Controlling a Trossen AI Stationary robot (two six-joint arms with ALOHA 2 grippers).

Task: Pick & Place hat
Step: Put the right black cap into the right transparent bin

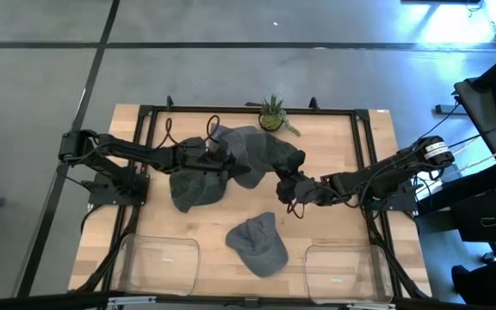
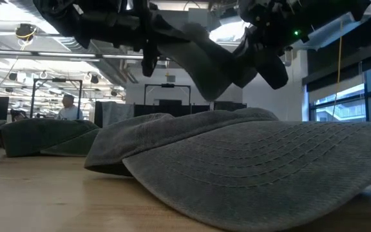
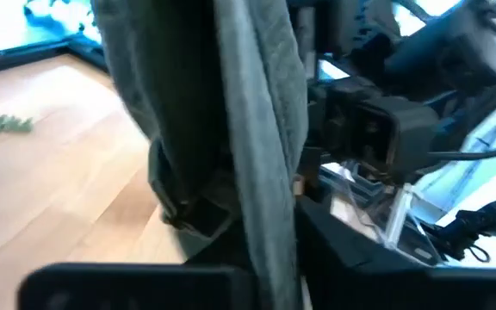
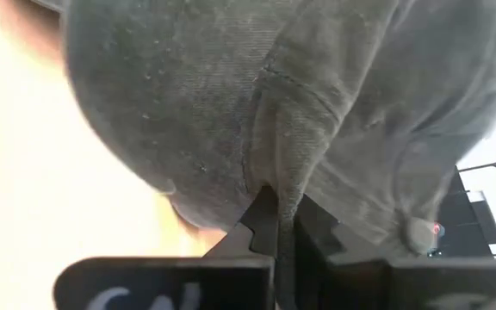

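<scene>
You have one grey hat (image 1: 252, 153) lifted clear of the table (image 1: 343, 146) and shared between both arms, at about twelve o'clock from the table's centre, just short of the small potted plant (image 1: 271, 114) at the far edge. Your left gripper (image 1: 220, 158) comes in from nine o'clock and, in its wrist view, the fabric hangs through its fingers, so read it as clamped on the hat's left side. Your right gripper (image 1: 289, 175) reaches in from three o'clock, and its wrist view shows a fold of the cloth pinched tight between the closed fingertips. The low view confirms the hat (image 2: 201, 64) hangs in the air between the two grippers, above the others. A second hat (image 1: 195, 188) lies on the wood at nine o'clock, directly under your left arm, and a third hat (image 1: 259, 243) sits at six o'clock, between the two clear bins (image 1: 156, 263) at the near edge. You look to be in the carry step, pick done and placing not begun. Next, you likely need one gripper to let go so the other can carry freely; moving both apart risks stretching the fabric, and lowering blindly could drop it on the second hat.
</scene>
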